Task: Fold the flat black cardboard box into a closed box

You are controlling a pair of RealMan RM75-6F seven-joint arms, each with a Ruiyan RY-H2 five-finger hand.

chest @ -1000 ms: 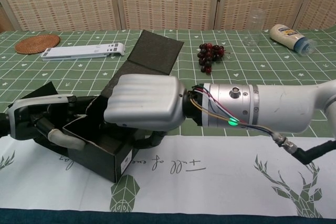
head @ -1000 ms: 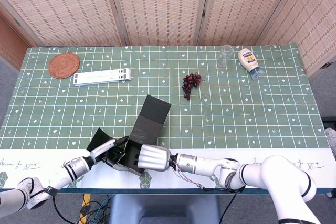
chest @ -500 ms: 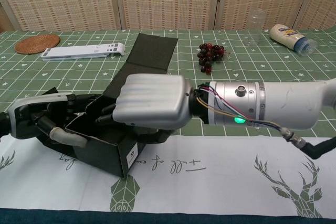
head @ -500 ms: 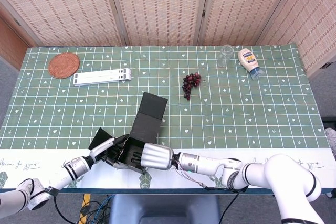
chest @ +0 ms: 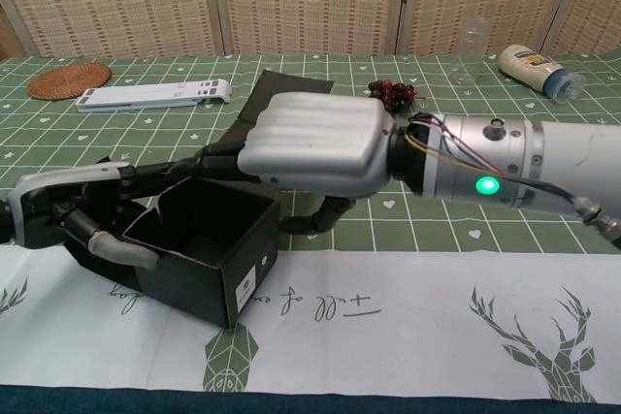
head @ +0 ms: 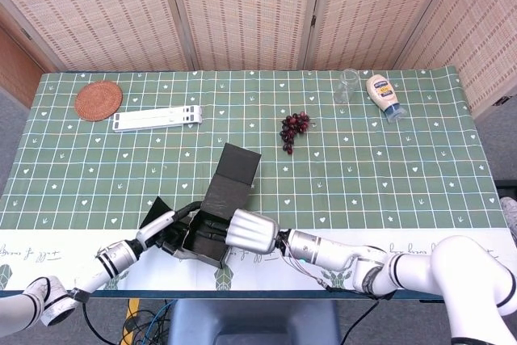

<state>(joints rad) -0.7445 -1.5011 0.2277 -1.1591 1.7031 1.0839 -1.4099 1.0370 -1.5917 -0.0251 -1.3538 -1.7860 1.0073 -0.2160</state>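
The black cardboard box stands as an open tray near the table's front edge, its lid flap raised behind it. In the head view the box lies between both hands, with the lid leaning away. My left hand grips the box's left wall, fingers curled over the rim; a loose side flap juts out beside it. My right hand hovers over the box's right rear corner, fingers along the back rim and thumb outside the right wall. My left hand and right hand flank the box.
A bunch of dark grapes lies behind the box. A glass and a mayonnaise bottle stand far right. A white folding stand and a woven coaster sit far left. A white runner covers the front edge.
My right hand has drawn to the right and up, out of the box's inside, which now shows empty. The box has turned a little; the left hand keeps its hold.
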